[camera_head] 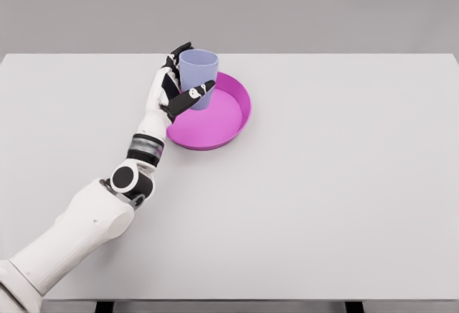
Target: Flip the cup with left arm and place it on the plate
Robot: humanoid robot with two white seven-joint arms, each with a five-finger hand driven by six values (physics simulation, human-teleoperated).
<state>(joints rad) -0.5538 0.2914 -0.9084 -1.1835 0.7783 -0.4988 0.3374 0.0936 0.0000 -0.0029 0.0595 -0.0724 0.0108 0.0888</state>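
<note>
White table (323, 184), left hand (174, 87) around upright cup (199, 76) on plate (222, 123)

pale grey table (344, 205), plain grey wall (323, 4) behind, soft even light.

A bare simulated test scene, not a lived-in room. A plain white worktop (323, 184) stands before a featureless grey backdrop (323, 8), all evenly rendered.

Left hand (174, 85) — cup (199, 69) — plate (231, 123)
</note>
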